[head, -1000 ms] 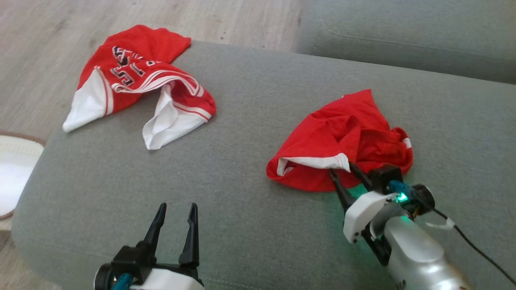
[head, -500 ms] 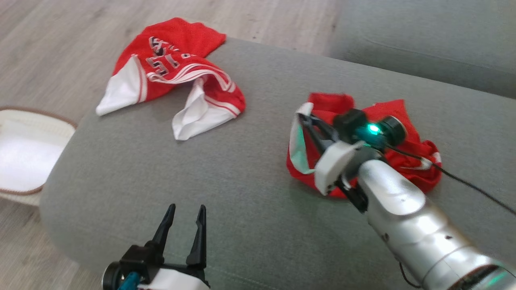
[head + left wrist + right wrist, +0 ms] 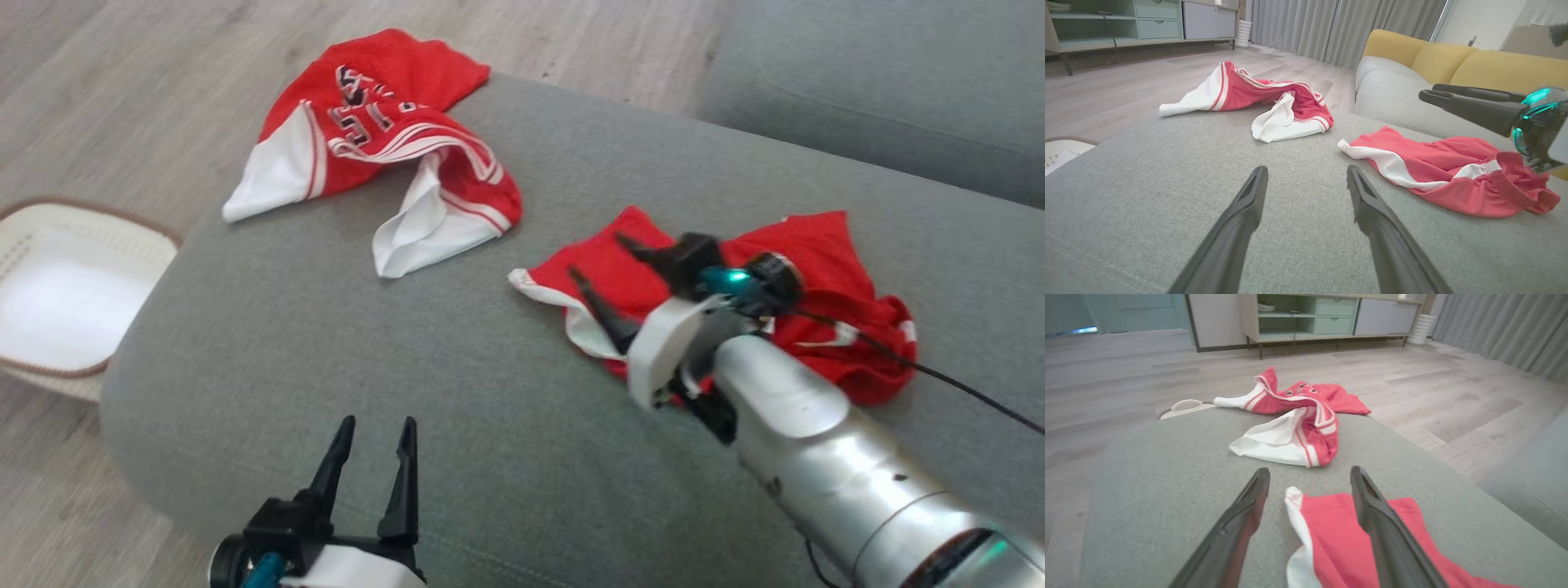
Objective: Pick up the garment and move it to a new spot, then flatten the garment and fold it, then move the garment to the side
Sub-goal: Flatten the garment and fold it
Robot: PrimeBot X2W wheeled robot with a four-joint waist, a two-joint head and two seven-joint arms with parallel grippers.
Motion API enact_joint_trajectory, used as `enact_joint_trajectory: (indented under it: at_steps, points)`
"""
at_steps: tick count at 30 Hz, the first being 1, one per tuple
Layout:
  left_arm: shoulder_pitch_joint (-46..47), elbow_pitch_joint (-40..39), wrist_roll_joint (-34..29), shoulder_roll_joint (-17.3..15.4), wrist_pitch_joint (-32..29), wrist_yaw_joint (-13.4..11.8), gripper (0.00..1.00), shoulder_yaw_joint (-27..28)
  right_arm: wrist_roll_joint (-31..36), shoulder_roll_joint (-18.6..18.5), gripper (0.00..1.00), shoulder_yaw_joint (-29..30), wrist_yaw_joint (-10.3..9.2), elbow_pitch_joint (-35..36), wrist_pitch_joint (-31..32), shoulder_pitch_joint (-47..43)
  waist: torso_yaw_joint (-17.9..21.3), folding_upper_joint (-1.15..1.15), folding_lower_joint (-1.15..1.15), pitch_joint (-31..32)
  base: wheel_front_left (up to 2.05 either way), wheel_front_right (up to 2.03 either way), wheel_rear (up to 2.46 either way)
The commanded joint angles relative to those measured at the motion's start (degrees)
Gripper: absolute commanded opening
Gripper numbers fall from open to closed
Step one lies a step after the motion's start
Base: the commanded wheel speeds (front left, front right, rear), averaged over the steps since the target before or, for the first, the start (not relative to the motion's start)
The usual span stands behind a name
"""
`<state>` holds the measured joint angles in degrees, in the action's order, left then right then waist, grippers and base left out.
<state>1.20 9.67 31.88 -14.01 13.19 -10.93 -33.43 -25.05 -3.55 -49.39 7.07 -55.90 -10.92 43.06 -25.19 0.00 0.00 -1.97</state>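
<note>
Right gripper (image 3: 600,261): jaws spread wide and holding nothing, poised just over the white-trimmed edge of the red shorts (image 3: 824,253), centre-right of the head view.
Just changed: half a second ago these fingers pinched that white hem and held it raised; now it is let go and lies drawn out toward mid-frame.
Shorts: lying on the grey cushion (image 3: 326,343), flatter on their left side, bunched at the right.
Meaning: the move looks done, and flattening has likely only begun.
Left gripper (image 3: 379,425): open and empty at lower left, well apart from the shorts.
Beyond: a red jersey (image 3: 392,122) at upper left, a white basket (image 3: 24,245) at the left edge.
</note>
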Motion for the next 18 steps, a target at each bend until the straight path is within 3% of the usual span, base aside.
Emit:
enact_joint_trajectory:
  at_steps: [1,10,18]
  points:
    - [1.7,-1.74,0.39,-0.58,0.81,-0.56,1.0,2.45,-0.08,0.67,1.0,2.37,0.42,-0.59,-1.67,1.9,1.49,0.0,0.0,0.67,0.0,0.0,0.0]
    - [0.63,-2.8,0.44,-0.85,1.09,-1.06,1.0,2.81,5.02,0.15,1.0,14.4,0.42,-11.42,-3.77,-0.48,5.87,0.0,0.0,0.48,0.0,0.0,0.0]
    - [1.4,-2.65,0.34,-0.71,1.2,-0.83,1.0,2.63,9.19,0.17,1.0,21.68,0.42,-16.32,-4.0,-2.49,5.05,0.0,0.0,-1.27,0.0,0.0,0.0]
